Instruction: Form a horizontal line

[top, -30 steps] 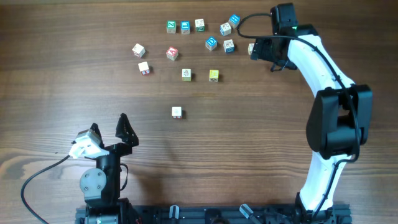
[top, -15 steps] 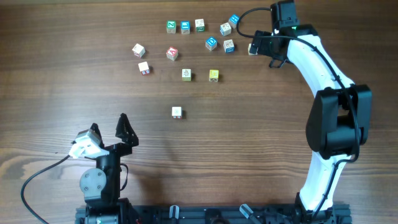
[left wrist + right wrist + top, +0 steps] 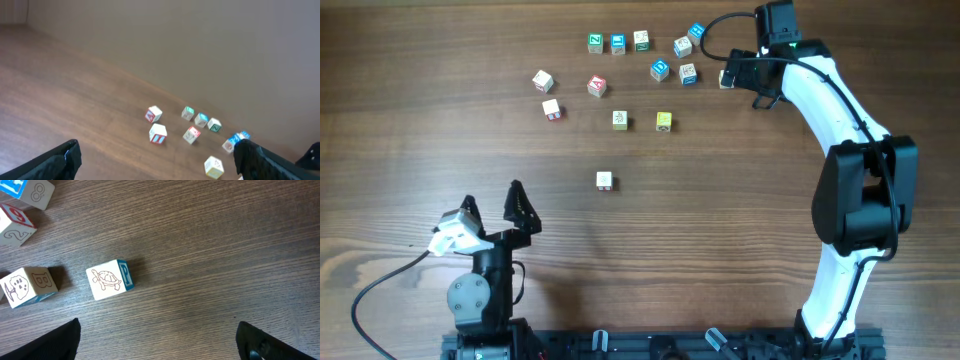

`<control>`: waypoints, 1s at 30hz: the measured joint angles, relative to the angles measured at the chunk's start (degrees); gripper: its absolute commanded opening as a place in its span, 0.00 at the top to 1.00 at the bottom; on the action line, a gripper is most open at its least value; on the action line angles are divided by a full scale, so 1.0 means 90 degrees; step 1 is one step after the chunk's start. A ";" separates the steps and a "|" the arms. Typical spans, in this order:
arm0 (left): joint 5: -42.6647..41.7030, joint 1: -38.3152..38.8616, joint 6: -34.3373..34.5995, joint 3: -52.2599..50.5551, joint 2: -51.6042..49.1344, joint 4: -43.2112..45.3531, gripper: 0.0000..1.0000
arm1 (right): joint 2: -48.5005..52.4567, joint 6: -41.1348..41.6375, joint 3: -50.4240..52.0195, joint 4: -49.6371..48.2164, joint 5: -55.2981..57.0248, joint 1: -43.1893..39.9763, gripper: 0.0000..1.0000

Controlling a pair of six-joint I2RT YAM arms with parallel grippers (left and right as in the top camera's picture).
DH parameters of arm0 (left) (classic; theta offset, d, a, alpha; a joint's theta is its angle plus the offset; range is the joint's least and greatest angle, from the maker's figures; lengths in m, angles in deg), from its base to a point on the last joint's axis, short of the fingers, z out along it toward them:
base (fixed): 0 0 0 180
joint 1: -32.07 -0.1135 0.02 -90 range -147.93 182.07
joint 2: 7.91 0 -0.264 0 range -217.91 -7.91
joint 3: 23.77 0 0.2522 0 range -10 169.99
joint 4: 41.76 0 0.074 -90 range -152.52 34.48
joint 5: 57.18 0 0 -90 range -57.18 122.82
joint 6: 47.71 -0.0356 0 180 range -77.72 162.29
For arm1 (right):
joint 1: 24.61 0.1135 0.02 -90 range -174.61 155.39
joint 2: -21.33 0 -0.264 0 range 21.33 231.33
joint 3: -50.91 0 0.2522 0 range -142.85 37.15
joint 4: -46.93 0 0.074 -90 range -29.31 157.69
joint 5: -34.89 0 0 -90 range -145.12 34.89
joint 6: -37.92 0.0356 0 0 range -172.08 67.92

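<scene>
A cream cube [image 3: 619, 119] and a yellow cube [image 3: 663, 121] lie level with each other at mid-table, a gap between them. A white cube [image 3: 604, 180] sits alone nearer the front. My right gripper [image 3: 745, 82] hovers open at the far right, beside a cream turtle cube [image 3: 726, 78]. In the right wrist view the turtle cube [image 3: 109, 280] lies ahead of the open right gripper [image 3: 160, 345], with bare wood between the jaws. My left gripper [image 3: 492, 203] stands open at the front left, holding nothing. In the left wrist view the left gripper [image 3: 160, 167] faces the distant cubes.
Several more cubes are scattered along the far side: a green cube [image 3: 595, 43], blue cubes [image 3: 618, 43] [image 3: 660, 69] [image 3: 696, 32], red-marked cubes [image 3: 597, 86] [image 3: 551, 109] and a cream cube [image 3: 542, 80]. The right arm [image 3: 860, 200] rises at the right.
The right gripper has shifted slightly toward the far edge, uncovering more of the turtle cube. The left gripper has barely moved. No cube has shifted.
</scene>
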 measured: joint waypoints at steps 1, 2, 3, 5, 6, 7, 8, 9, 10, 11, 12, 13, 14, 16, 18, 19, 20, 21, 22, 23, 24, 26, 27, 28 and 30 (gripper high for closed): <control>0.0002 0.0000 0.0000 -0.0002 0.0000 0.0134 0.00 | 0.0000 0.0000 0.0000 0.0000 0.0000 0.0000 0.00; 0.0002 0.0000 0.0000 -0.0005 0.0000 0.0265 0.00 | 0.0000 0.0000 0.0000 -0.0002 0.0000 0.0000 0.00; 0.0007 0.0000 0.0000 -0.0005 0.0000 0.0488 0.00 | 0.0000 0.0000 0.0000 -0.0002 0.0000 0.0000 0.00; 0.0022 0.0000 -0.0032 0.0007 0.0000 0.0631 0.00 | 0.0000 0.0000 0.0000 -0.0002 0.0000 0.0000 0.00; 0.0022 0.0000 -0.0068 0.0034 0.0000 0.0612 0.00 | 0.0000 0.0000 0.0000 -0.0002 0.0002 0.0000 0.00; 0.0022 0.0000 -0.0090 0.0078 0.0000 0.0559 0.00 | 0.0000 0.0000 0.0000 -0.0002 0.0000 0.0000 0.00; 0.0022 0.0000 -0.0112 0.0231 -0.0022 0.0396 0.00 | 0.0000 0.0000 0.0000 -0.0002 0.0002 0.0000 0.00; 0.0022 0.0000 -0.0119 0.0410 -0.0068 0.0228 0.00 | 0.0000 0.0000 0.0000 -0.0002 0.0002 0.0000 0.00; 0.0022 0.0000 -0.0136 0.0687 -0.0170 0.0075 0.00 | 0.0000 0.0000 0.0000 -0.0002 0.0000 0.0000 0.00; 0.0022 0.0000 -0.0143 0.1010 -0.0296 -0.0056 0.00 | 0.0000 0.0000 0.0000 -0.0007 0.0000 0.0000 0.00; 0.0024 0.0000 -0.0158 0.1372 -0.0476 -0.0192 0.00 | 0.0000 0.0000 0.0000 -0.0012 0.0000 0.0000 0.00; 0.0022 0.0000 -0.0168 0.1705 -0.0682 -0.0415 0.00 | 0.0000 0.0000 0.0000 -0.0010 0.0002 0.0000 0.00; 0.0019 0.0000 -0.0182 0.2159 -0.1010 -0.0702 0.00 | 0.0000 0.0000 0.0000 -0.0022 0.0000 0.0000 0.00; 0.0019 0.0000 -0.0202 0.3143 -0.1715 -0.1508 0.00 | 0.0000 0.0000 0.0000 -0.0027 0.0000 0.0000 0.01; 0.0019 0.0000 -0.0260 0.4058 -0.2336 -0.2404 0.00 | 0.0000 0.0000 0.0000 -0.0024 0.0002 0.0000 0.00; 0.0015 0.0000 -0.0367 0.4889 -0.2895 -0.3084 0.00 | 0.0000 0.0000 0.0000 -0.0017 0.0000 0.0000 0.00; 0.0015 0.0000 -0.0457 0.5442 -0.3271 -0.3483 0.00 | 0.0000 0.0000 0.0000 -0.0027 0.0000 0.0000 0.00; -0.0005 0.0000 -0.0542 0.6052 -0.3660 -0.4121 0.00 | 0.0002 -0.0002 0.0000 -0.0012 0.0002 0.0000 0.00; -0.0022 0.0000 -0.0617 0.6499 -0.4005 -0.4403 0.00 | 0.0002 -0.0002 0.0000 -0.0032 0.0002 0.0000 0.00; -0.0053 0.0000 -0.0668 0.6992 -0.4374 -0.4828 0.00 | 0.0002 0.0000 0.0000 -0.0019 0.0002 0.0000 0.00; -0.0080 0.0000 -0.0731 0.7538 -0.4830 -0.5226 0.00 | 0.0002 -0.0002 0.0000 -0.0029 0.0002 0.0000 0.00; -0.0102 0.0000 -0.0845 0.8621 -0.5736 -0.6198 0.00 | 0.0002 -0.0002 0.0000 -0.0027 0.0002 0.0000 0.00; -0.0109 0.0000 -0.0886 0.8903 -0.5967 -0.6387 0.00 | 0.0002 0.0000 0.0000 -0.0017 0.0000 0.0000 0.00; -0.0141 0.0000 -0.0925 0.9355 -0.6348 -0.6754 0.00 | 0.0002 0.0000 0.0000 -0.0022 0.0000 0.0000 0.00; -0.0291 0.0000 -0.1003 1.0205 -0.7133 -0.7232 0.00 | 0.0002 -0.0002 0.0000 -0.0024 0.0000 0.0000 0.00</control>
